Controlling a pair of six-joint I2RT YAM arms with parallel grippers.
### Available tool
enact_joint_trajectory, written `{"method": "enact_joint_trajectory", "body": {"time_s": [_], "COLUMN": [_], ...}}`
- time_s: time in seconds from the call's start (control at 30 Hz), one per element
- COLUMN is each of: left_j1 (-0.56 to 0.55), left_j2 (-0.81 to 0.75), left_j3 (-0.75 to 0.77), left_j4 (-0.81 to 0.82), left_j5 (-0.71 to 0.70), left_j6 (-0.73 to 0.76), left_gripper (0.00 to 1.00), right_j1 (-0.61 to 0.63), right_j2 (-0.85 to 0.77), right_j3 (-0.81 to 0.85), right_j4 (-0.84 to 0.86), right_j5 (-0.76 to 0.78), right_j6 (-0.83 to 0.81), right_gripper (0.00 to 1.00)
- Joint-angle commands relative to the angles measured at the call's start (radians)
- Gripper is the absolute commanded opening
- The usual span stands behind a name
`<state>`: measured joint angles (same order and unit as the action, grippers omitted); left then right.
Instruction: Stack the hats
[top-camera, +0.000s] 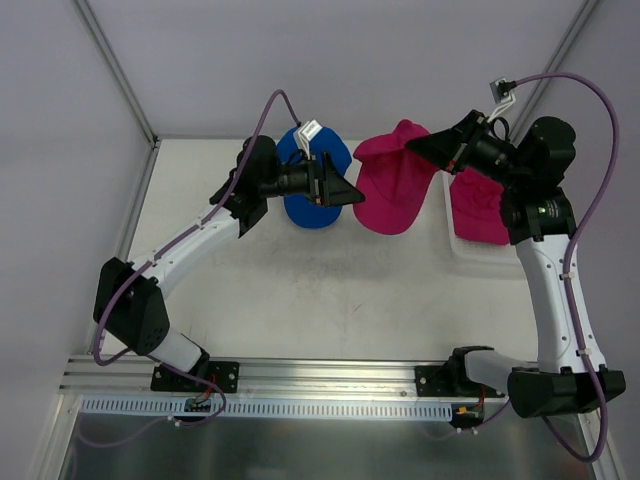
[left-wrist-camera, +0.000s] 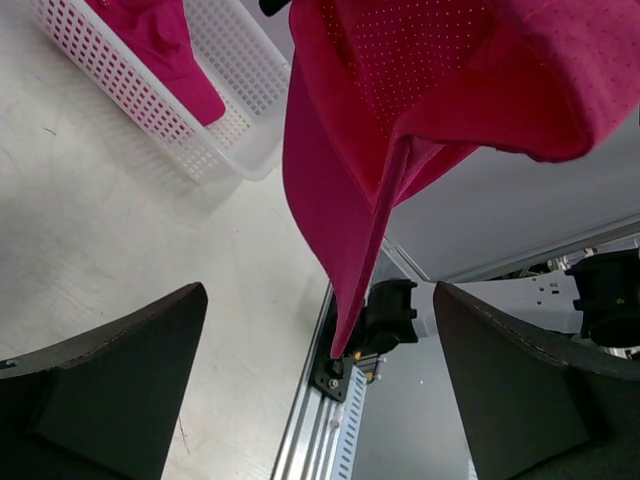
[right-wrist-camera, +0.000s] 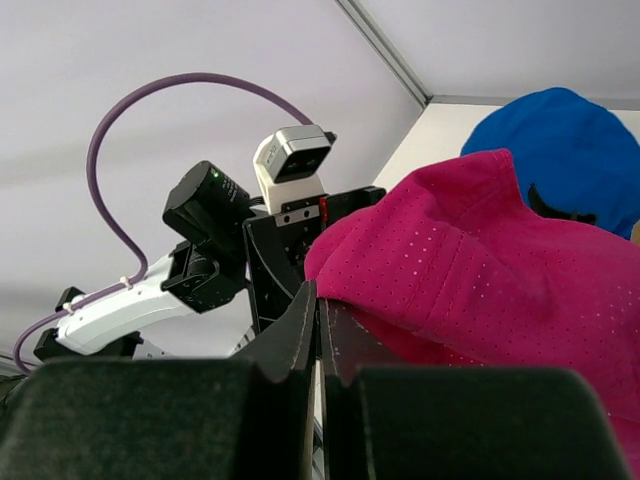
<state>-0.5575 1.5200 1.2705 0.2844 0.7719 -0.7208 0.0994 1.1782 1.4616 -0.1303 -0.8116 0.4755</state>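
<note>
My right gripper (right-wrist-camera: 320, 305) was clamped shut on an edge of the soft, light magenta fabric baseball cap (top-camera: 395, 185), which sagged limply just ahead of my wide-open left gripper (top-camera: 348, 190), so I judged its stiffer curved brim the surest hold.

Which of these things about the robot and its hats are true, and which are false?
1. The right gripper is shut on a magenta pink fabric cap. True.
2. The left gripper has its jaws shut. False: they stand wide open and hold nothing.
3. A second magenta pink cap lies in the white mesh plastic tray. True.
4. The royal blue fabric cap sits on top of a pink cap. False: it lies on its own, beside the held pink one.
</note>
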Motion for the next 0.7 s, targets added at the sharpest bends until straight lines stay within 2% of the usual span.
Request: {"method": "enact_joint_trajectory", "body": {"time_s": [0.0,0.07,0.2,0.23,0.3,0.33,0.4,0.47,0.5,0.53,0.57,0.63,0.67], "left_j1": [-0.016,-0.024,-0.044,-0.047,-0.054,-0.055,-0.055,-0.050,-0.048,-0.044,-0.039,-0.027,-0.015], "left_j2": [-0.024,-0.017,-0.003,0.002,0.011,0.011,0.000,-0.032,-0.047,-0.061,-0.078,-0.125,-0.139], "left_j3": [-0.013,0.000,0.015,0.023,0.030,0.030,0.026,-0.017,-0.037,-0.061,-0.113,-0.166,-0.206], "left_j4": [0.064,0.062,0.062,0.064,0.064,0.064,0.059,0.052,0.053,0.064,0.077,0.139,0.159], "left_j5": [-0.026,-0.023,-0.026,-0.029,-0.026,-0.023,-0.008,-0.003,0.009,0.016,0.026,0.035,0.036], "left_j6": [-0.016,-0.017,-0.025,-0.032,-0.060,-0.069,-0.095,-0.152,-0.178,-0.202,-0.263,-0.330,-0.398], "left_gripper": [0.99,0.99,0.86,0.76,0.64,0.50,0.28,0.00,0.00,0.00,0.00,0.00,0.00], "right_j1": [0.026,0.037,0.063,0.071,0.088,0.089,0.091,0.079,0.050,0.027,0.005,-0.078,-0.099], "right_j2": [-0.014,-0.009,0.008,0.009,0.012,0.015,0.034,0.058,0.073,0.077,0.077,0.045,0.020], "right_j3": [0.002,0.006,0.013,0.009,-0.003,-0.006,-0.003,0.038,0.052,0.058,0.069,0.060,0.019], "right_j4": [0.070,0.072,0.083,0.086,0.084,0.084,0.064,-0.006,-0.079,-0.106,-0.136,-0.219,-0.219], "right_j5": [0.019,0.015,0.009,0.008,0.011,0.015,0.020,0.035,0.041,0.034,0.038,0.072,0.069], "right_j6": [0.026,0.032,0.031,0.029,0.022,0.009,-0.015,-0.124,-0.162,-0.202,-0.301,-0.385,-0.415], "right_gripper": [0.00,0.01,0.00,0.00,0.00,0.00,0.00,0.03,0.14,0.44,0.58,0.74,0.76]}}
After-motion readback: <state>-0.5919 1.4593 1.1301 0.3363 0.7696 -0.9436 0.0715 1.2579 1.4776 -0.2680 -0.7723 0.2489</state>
